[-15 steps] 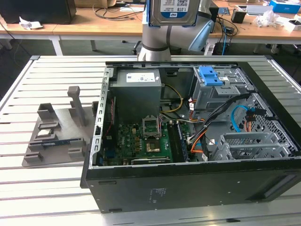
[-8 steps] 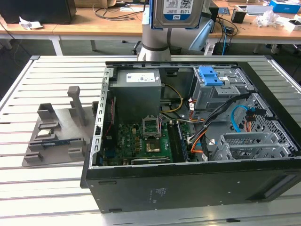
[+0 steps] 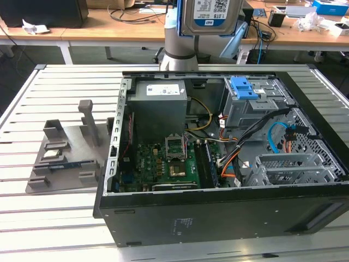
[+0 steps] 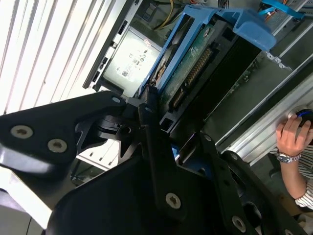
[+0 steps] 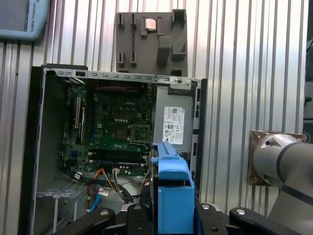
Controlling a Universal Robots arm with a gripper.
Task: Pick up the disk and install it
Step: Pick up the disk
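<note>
Pincer grips blue-railed disk, power supply beyond.

1. A robotics lab: a robot arm stands at a slotted aluminium surface.
2. An opened computer case lies on it.
3. Behind, wooden benches carry loose cables and boxes.

Between the jaws, the disk is dull silver-grey metal with a smooth paper label and smooth blue plastic side rails; the gripper is matt black with bright screw heads. Below the jaws, the computer case is matt black outside and bare grey sheet metal inside, on a table of ribbed, satiny light metal.
</note>
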